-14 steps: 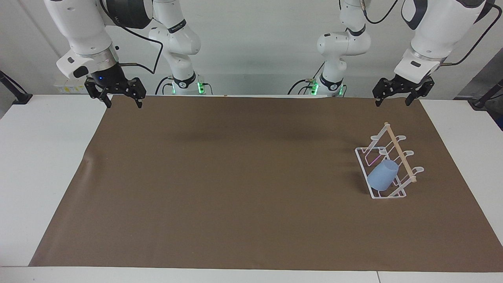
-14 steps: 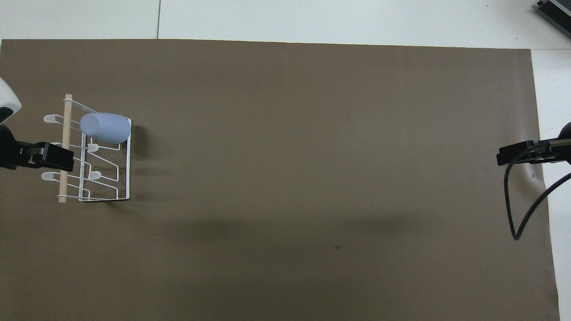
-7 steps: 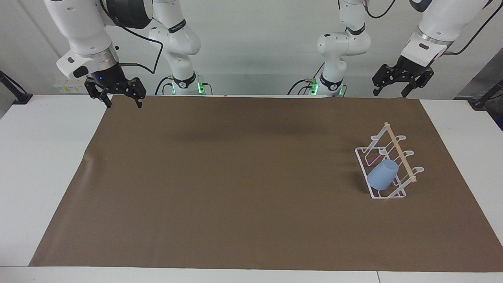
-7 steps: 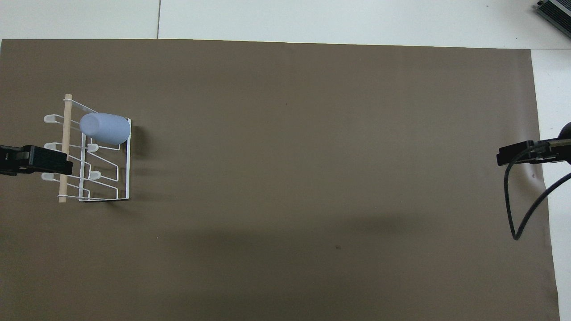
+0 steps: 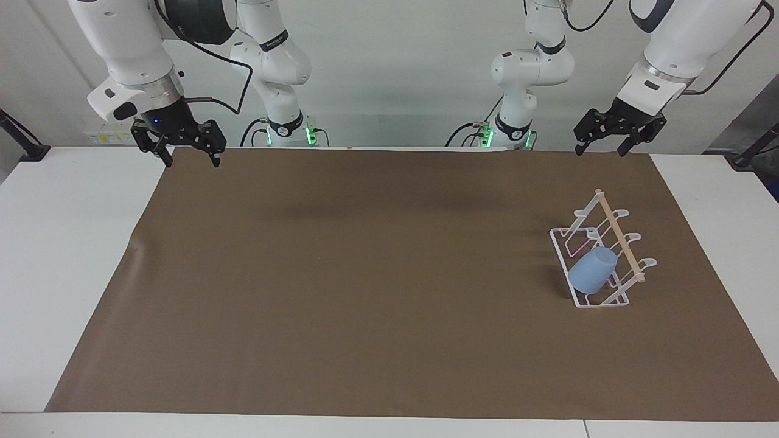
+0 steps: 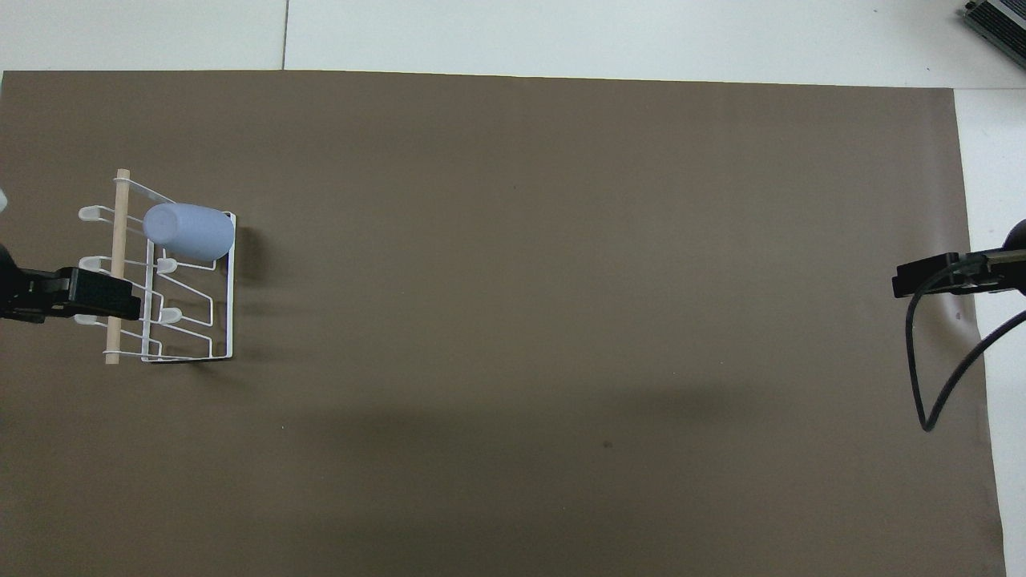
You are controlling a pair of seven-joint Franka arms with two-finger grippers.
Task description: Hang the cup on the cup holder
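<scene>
Pretty bare setup here: a big brown mat (image 5: 389, 286) covers most of the white table (image 5: 67, 243), and the only things sitting on it are the cup holder (image 5: 602, 255) and the cup (image 5: 591, 271), both toward the left arm's end of the table. The light-blue cup is slid over one of the prongs of the white wire rack, at the end of the rack farther from the robots, tilted with its rounded base pointing up and toward the wooden rod (image 5: 619, 235). Nothing sits between the rack and either arm, so nothing is in the way. The left gripper (image 5: 599, 146) hangs in the air over the mat's edge by the robots, fingers spread wide and holding nothing, well clear of the rack. The right gripper (image 5: 190, 159) hangs over the mat's corner at its own end, also wide open and empty; that arm just waits. The facing view shows both arms plus their bases with green lights, and makes it clear the left gripper is up high. The overhead view only catches the grippers' dark tips: the left gripper (image 6: 96, 293) looks like it overlaps the rod of the cup holder (image 6: 192, 304) there, and a black cable (image 6: 930, 385) loops down near the right gripper (image 6: 922, 276). The overhead view also shows the cup (image 6: 189, 231) lying across the rack.
</scene>
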